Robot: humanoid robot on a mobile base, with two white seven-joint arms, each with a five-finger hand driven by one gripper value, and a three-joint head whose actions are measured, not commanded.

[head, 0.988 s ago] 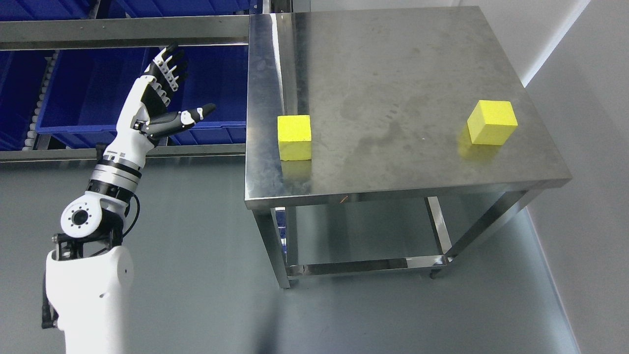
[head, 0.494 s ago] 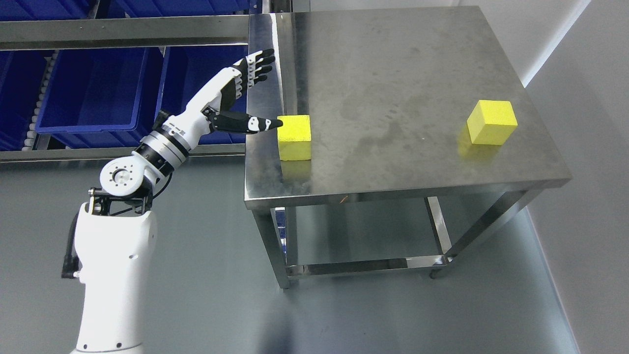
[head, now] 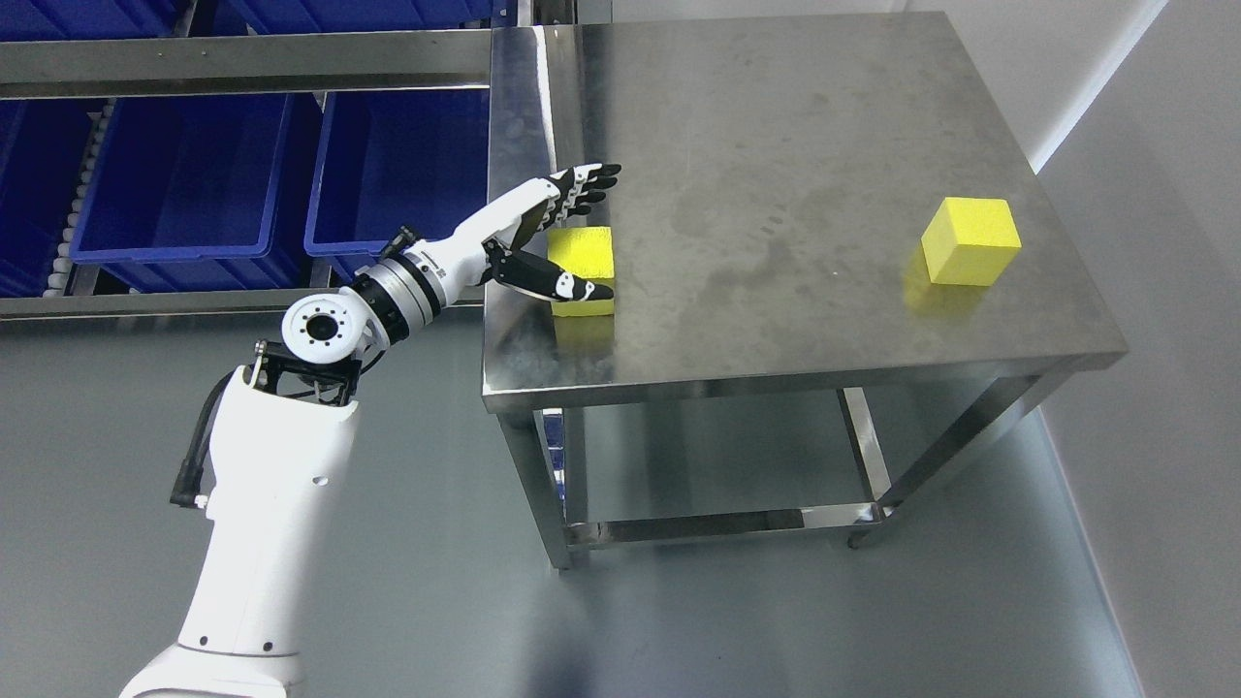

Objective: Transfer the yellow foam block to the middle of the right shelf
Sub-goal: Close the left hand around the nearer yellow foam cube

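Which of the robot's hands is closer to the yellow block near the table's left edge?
Left. The left hand straddles the yellow foam block, fingers behind it, thumb in front. The right hand is out of view.

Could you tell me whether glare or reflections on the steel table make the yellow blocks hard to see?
In the head view the stainless steel table is brushed and dull, with only a bright streak along its left edge; the left yellow foam block and the right yellow foam block stay sharp, each throwing a faint yellow reflection; the left hand is in focus.
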